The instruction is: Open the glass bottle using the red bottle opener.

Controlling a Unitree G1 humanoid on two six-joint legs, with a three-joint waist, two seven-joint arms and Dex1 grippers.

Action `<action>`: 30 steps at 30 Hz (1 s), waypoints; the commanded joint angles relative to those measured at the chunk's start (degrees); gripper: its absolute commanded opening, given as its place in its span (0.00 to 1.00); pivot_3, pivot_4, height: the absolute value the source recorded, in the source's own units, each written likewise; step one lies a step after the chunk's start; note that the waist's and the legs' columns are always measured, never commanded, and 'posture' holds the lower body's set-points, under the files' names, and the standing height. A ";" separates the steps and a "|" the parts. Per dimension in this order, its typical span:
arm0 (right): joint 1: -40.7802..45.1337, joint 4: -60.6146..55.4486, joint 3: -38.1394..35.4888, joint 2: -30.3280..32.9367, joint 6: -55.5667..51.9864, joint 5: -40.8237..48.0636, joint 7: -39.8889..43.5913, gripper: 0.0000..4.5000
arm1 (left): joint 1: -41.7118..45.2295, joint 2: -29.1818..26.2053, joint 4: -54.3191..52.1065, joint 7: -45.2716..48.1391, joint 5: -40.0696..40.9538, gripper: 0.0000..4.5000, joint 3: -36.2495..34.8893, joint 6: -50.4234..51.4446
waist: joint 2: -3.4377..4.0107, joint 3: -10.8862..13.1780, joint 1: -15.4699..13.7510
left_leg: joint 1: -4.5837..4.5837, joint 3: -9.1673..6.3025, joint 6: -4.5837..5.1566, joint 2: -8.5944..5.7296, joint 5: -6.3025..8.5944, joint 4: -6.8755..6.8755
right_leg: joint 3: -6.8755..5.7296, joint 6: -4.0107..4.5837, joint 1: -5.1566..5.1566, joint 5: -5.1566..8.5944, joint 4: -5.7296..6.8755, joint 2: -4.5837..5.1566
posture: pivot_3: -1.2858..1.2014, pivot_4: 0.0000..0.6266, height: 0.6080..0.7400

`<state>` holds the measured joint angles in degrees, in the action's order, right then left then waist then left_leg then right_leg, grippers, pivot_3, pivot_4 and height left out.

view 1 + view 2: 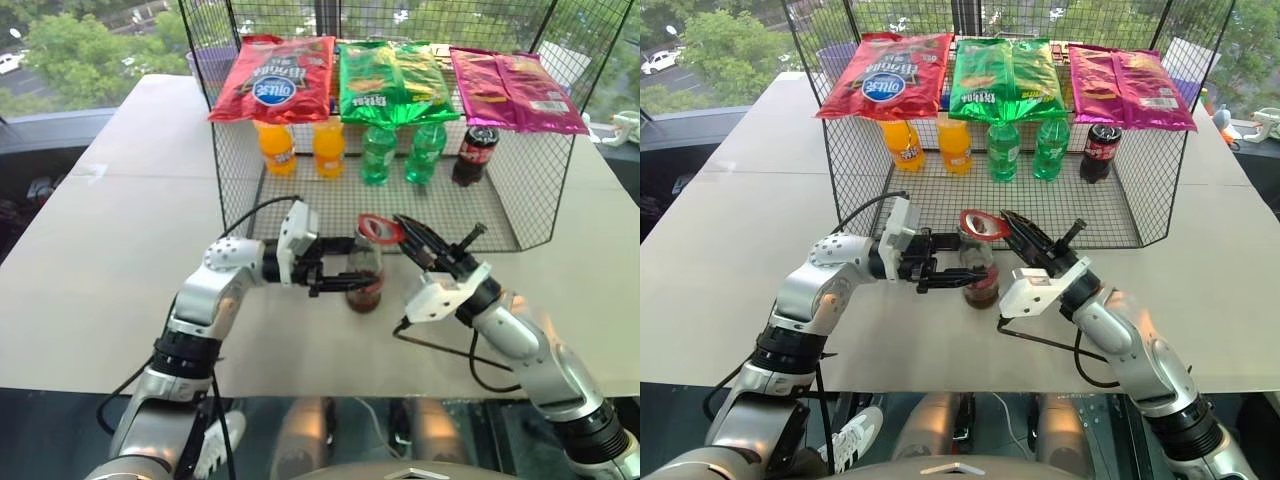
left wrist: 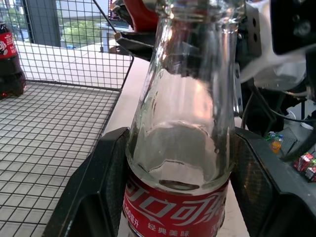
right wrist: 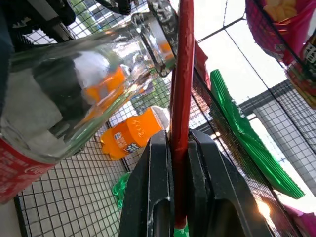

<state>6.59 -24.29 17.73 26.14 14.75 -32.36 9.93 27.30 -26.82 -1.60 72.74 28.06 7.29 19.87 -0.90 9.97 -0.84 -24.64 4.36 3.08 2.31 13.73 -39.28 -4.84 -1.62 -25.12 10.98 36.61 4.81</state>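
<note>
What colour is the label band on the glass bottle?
Red with white lettering, on the glass bottle; the left wrist view shows it best.

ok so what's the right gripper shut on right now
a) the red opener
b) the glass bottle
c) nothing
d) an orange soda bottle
a: the right gripper pinches the red opener flat between its fingers, with the opener's head up at the top of the glass bottle, which the left gripper holds around its body.
</note>
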 commanded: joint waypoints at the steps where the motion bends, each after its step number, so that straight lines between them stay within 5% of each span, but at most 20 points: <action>1: -3.08 2.85 5.26 -0.37 2.02 -5.29 0.88 0.00 | 2.00 0.84 -1.76 -0.46 1.56 0.58 -0.05 1.13 | -0.01 -0.02 0.00 | 0.00 0.00 0.00 0.00 0.00 0.00 | 0.00 0.00 0.00 0.00 0.00 0.00 | 0.52 0.24 1.00; 9: -3.12 3.80 4.07 -0.77 1.28 -10.07 -0.41 0.00 | 1.76 0.22 -2.06 0.79 -0.20 0.58 1.03 -0.54 | 0.00 -0.07 0.01 | 0.02 0.00 0.00 0.01 0.00 0.00 | 0.01 0.00 0.00 0.00 0.01 0.00 | 0.52 0.24 1.00; 30: 1.53 -1.99 -4.57 12.73 0.12 -2.84 13.67 0.00 | -0.25 5.99 2.19 0.32 -0.62 0.58 -0.49 -6.93 | -0.03 -0.19 -0.22 | 0.24 -0.09 0.03 -0.01 0.01 -0.05 | -0.08 0.00 0.33 0.01 -0.03 0.17 | 0.52 0.24 1.00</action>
<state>9.60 -28.78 11.57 36.60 15.03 -34.31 18.11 26.85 -22.47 0.90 73.39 25.43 7.37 15.20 -0.93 9.78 -1.06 -24.39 4.25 3.11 2.31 13.74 -39.33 -4.94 -1.62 -24.78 10.98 36.58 4.98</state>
